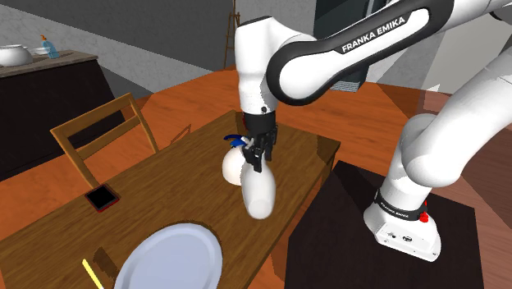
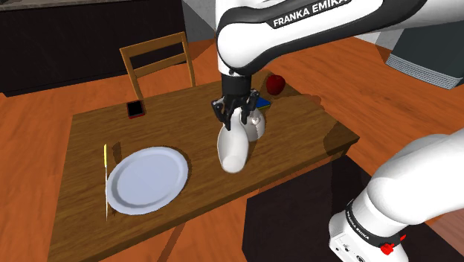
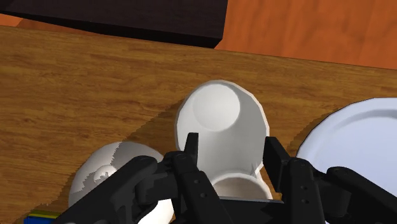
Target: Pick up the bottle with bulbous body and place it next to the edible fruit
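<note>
Over the wooden table (image 1: 180,176), the white arm (image 1: 262,49) is reaching down, showing FRANKA EMIKA in white letters on its dark band. The black gripper (image 2: 236,117) is clamping the neck of the white bulbous bottle (image 2: 233,149). The body is hanging tilted, seemingly just clear of the tabletop, between the plate (image 2: 145,179) and a round white vessel (image 2: 257,128). The red apple (image 2: 276,83) is sitting at the far corner, likely the spot to aim for.
</note>
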You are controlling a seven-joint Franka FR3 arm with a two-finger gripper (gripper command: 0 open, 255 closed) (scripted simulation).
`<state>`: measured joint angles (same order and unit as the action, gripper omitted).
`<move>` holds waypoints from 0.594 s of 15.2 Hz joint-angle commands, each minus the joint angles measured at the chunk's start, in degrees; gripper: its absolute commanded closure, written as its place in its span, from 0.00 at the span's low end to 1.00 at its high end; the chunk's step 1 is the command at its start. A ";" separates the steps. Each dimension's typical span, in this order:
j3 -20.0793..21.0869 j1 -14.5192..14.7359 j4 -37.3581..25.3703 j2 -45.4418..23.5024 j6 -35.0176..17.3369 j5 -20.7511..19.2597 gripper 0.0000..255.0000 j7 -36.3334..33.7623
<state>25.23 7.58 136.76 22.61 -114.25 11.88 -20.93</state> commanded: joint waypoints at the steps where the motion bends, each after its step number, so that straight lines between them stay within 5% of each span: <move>1: -0.35 -0.09 -1.24 0.44 1.68 -0.12 1.00 0.12; 9: -1.34 -0.25 -6.33 1.78 8.09 -0.46 1.00 0.08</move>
<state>24.07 7.38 131.28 24.17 -107.22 11.50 -20.87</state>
